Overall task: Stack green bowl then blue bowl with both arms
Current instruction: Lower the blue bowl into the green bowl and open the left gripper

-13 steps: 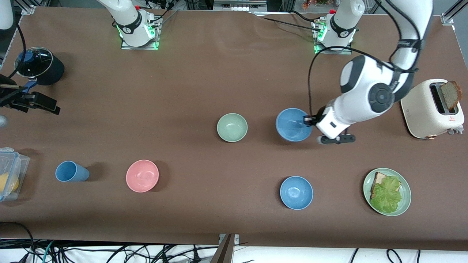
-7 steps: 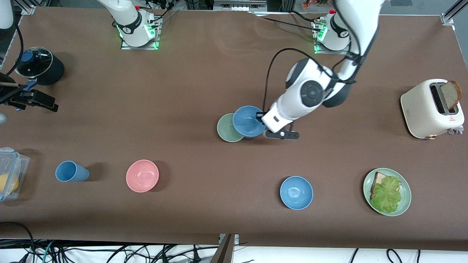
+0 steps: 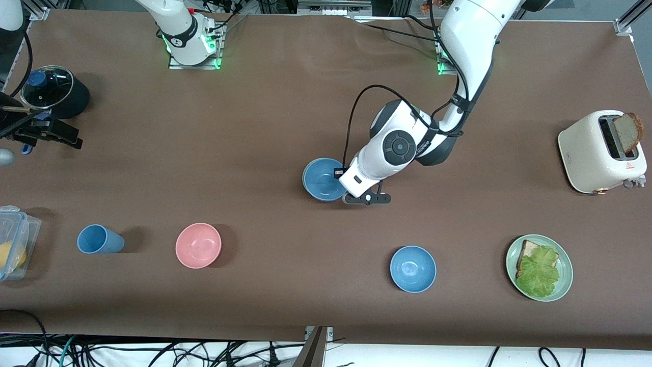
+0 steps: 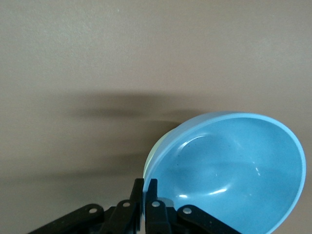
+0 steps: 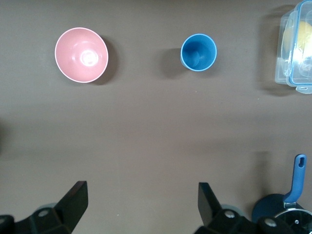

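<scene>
Blue bowl (image 3: 323, 179) sits at the middle of the table, directly over the green bowl (image 3: 304, 176), of which only a thin pale rim peeks out at the blue bowl's 9 o'clock in the front view. The left wrist view shows the same sliver of green (image 4: 147, 165) under the blue rim (image 4: 229, 170). Whether the blue bowl is fully seated in the green one or hangs just above it is hard to tell.

The left gripper (image 3: 340, 174) is at the bowl's 3 o'clock edge, its fingers (image 4: 139, 191) pressed together on the blue bowl's rim, pinching the wall between them.

The right gripper (image 5: 141, 202) waits at the right arm's end of the table with its fingers spread wide and nothing between them. It hangs over bare table just beside a dark pot (image 3: 52, 93) with a glass lid.

Taking the stacked bowls as the dial's centre in the front view:
- A pink bowl (image 3: 198, 245) lies at about 8 o'clock.
- A blue cup (image 3: 99, 239) stands between 8 and 9.
- A brighter blue bowl (image 3: 413, 268) lies between 4 and 5.
- A green plate (image 3: 564, 285) with bread and lettuce is at 4.
- A cream toaster (image 3: 593, 153) holding a bread slice (image 3: 627, 131) is at 3.

The toaster carries a small red triangle mark, and any lettering by it is too small to read. A clear container (image 3: 15, 239) with a blue-edged lid lies near the cup, at the table's edge.
</scene>
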Robot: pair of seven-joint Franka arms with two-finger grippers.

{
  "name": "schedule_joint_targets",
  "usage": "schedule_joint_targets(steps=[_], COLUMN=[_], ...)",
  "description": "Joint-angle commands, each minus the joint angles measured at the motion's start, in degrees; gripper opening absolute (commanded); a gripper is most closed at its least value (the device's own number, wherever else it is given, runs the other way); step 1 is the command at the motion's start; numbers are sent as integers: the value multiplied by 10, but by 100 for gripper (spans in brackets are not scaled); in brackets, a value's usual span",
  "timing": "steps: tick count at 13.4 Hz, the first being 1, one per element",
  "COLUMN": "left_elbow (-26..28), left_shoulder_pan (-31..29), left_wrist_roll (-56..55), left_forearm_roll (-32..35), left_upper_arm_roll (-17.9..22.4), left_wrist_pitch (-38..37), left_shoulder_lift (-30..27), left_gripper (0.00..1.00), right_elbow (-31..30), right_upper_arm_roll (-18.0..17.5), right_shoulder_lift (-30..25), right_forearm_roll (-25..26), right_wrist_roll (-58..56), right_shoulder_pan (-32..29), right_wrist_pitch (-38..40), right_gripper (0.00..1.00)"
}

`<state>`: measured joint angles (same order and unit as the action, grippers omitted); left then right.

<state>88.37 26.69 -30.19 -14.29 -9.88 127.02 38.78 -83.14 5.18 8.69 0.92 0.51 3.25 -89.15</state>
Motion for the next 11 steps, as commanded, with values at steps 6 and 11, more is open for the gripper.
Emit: schedule_joint_targets(steps=[6, 11], left_elbow=[-15, -8], left_shoulder_pan=[27, 28], left_wrist_roll=[-30, -31], left_forearm_roll=[-9, -7], left_upper_arm_roll=[10, 10], left_wrist_pitch=[-22, -30], left_shoulder_lift=[3, 9], left_gripper=[0, 0], right_elbow=[-2, -2], right_upper_arm_roll=[-11, -11], right_shoulder_lift=[-3, -3], right_forearm_roll=[8, 16], right_wrist_roll=[-6, -9], right_shoulder_pan=[-9, -8], right_wrist_pitch=[2, 3], right_gripper=[100, 100])
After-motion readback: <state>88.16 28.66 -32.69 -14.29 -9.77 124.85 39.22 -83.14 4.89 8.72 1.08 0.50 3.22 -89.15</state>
